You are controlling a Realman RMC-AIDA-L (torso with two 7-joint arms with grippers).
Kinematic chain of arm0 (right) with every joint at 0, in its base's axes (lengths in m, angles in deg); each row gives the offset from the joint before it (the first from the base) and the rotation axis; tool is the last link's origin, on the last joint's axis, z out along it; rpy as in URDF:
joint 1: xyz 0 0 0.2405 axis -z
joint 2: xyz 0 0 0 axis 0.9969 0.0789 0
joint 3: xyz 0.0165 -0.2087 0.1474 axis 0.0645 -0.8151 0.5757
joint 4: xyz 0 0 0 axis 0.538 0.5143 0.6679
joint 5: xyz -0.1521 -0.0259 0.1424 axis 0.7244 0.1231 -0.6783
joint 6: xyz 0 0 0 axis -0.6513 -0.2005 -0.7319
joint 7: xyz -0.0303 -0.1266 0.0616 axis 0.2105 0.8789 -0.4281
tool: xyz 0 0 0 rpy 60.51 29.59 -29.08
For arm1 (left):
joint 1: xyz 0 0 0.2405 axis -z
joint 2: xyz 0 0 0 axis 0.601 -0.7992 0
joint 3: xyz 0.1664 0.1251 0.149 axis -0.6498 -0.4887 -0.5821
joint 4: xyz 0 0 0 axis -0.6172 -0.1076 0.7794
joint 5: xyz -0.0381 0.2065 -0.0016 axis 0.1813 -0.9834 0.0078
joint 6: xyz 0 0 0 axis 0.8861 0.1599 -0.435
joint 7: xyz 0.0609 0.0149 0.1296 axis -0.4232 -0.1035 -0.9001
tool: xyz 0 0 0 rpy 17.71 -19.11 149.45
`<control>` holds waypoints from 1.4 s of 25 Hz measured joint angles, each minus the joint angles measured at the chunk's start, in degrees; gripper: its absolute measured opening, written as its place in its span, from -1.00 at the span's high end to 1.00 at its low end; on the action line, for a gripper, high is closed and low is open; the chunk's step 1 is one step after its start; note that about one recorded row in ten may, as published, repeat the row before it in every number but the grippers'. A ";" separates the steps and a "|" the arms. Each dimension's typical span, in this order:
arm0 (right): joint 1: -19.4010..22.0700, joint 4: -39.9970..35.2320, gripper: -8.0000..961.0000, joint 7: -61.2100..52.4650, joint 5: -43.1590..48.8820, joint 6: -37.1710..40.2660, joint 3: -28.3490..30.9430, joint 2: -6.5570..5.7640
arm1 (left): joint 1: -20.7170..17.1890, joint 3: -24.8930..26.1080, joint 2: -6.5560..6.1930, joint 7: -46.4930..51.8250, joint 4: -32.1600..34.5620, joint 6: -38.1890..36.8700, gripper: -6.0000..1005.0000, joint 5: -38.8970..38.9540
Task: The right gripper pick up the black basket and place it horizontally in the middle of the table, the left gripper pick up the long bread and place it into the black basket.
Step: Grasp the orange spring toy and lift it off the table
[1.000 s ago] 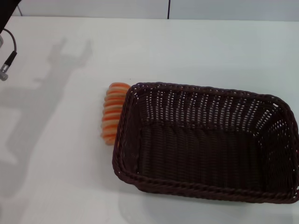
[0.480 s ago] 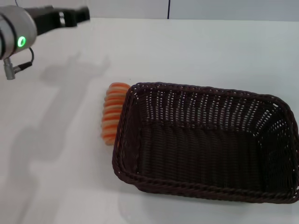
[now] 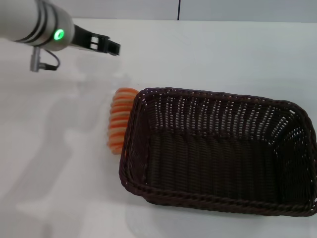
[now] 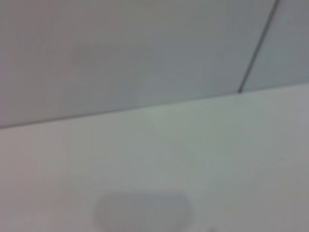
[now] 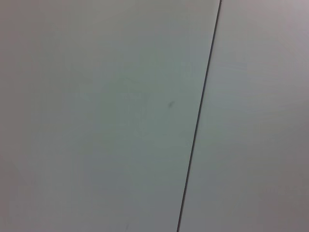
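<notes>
1. The left gripper [image 3: 111, 48] hangs above the table's far left part, at the end of a white arm with a green light, its black claw pointing right. It holds nothing; its fingers are parted wide.
2. The long bread [image 3: 119, 119] lies just nearer than the claw and below it, striped side up, running from far to near. Its right edge presses against the left wall of the black basket [image 3: 218, 153], or sits just beside it; I cannot tell which.
3. The basket lies lengthwise across the middle and right of the table [image 3: 223, 54], nothing inside it, so that none of the job looks done.
4. The right gripper is nowhere in view; its wrist camera shows only a pale wall.
5. The loaf looks light and probably a little soft, so a gentle pinch should do. I would take it across its narrow width near the middle, though the basket wall crowds the right side, leaving little room for a finger there.
6. Coming from above towards the loaf's far end may be easier.
</notes>
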 joint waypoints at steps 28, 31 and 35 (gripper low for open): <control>-1.69 5.89 0.27 -7.32 5.94 9.11 -3.76 -2.25 | 30.48 16.83 -0.05 1.16 45.05 5.11 -0.69 1.79; -2.55 7.46 0.27 -7.34 5.82 9.15 -3.74 -2.27 | 30.43 16.95 -0.10 1.37 47.34 4.43 -0.69 1.24; -3.35 9.05 0.27 -7.37 5.39 9.25 -3.11 -2.28 | 30.12 17.00 -0.12 0.99 49.25 3.16 -0.69 1.20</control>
